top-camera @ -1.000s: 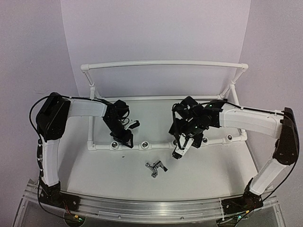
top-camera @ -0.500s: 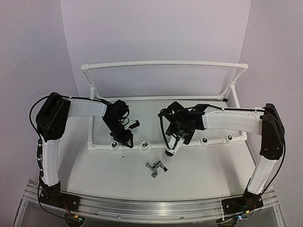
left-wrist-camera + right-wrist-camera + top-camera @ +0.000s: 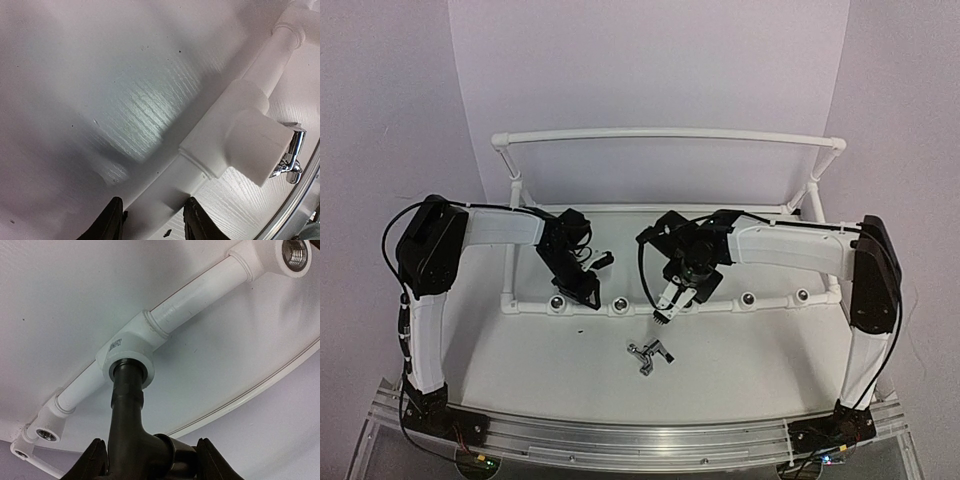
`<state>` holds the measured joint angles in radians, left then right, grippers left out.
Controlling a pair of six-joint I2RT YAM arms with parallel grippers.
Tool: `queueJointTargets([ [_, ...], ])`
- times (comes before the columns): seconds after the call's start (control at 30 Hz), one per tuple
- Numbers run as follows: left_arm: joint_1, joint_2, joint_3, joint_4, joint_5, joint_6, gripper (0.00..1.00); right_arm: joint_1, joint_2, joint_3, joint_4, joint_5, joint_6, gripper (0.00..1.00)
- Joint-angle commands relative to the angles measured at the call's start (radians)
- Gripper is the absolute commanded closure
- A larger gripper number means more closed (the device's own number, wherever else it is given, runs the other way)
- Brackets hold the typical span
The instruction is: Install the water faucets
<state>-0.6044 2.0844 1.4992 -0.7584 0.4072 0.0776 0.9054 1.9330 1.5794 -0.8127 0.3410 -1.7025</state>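
Now the white plastic pipe frame [image 3: 670, 134] stands across the white table [image 3: 770, 350]. My left gripper [image 3: 153, 222] is closing on its front rail toward 9 o'clock, jaws narrow on the pipe. My right gripper [image 3: 152, 460] has swung in from 3 o'clock and drawn in from wide, so its jaws now hug a dark grey metal faucet [image 3: 127, 400] whose stem sits in a tee socket. I judge that one ready for turning home. The second grey faucet [image 3: 648, 355] lies loose at 6 o'clock of it, not yet installed.
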Motion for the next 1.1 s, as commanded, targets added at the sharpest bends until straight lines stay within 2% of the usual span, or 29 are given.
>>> queueJointTargets([
  [0.0,-0.018,0.067,-0.014,-0.036,-0.018,-0.020,0.60,-0.004,0.017,0.054,-0.089,-0.032,0.274,0.73],
  [0.43,-0.018,0.074,-0.010,-0.043,-0.010,-0.024,0.64,-0.005,0.025,0.036,-0.100,-0.034,0.399,0.92],
  [1.0,-0.018,0.082,0.001,-0.050,-0.009,-0.027,0.65,-0.006,0.071,0.127,-0.168,-0.060,0.532,0.93],
  [1.03,-0.018,0.083,0.002,-0.050,-0.008,-0.028,0.65,-0.006,0.068,0.125,-0.166,-0.060,0.528,0.91],
  [1.07,-0.018,0.085,0.004,-0.050,-0.008,-0.028,0.65,-0.007,0.065,0.122,-0.166,-0.060,0.522,0.82],
])
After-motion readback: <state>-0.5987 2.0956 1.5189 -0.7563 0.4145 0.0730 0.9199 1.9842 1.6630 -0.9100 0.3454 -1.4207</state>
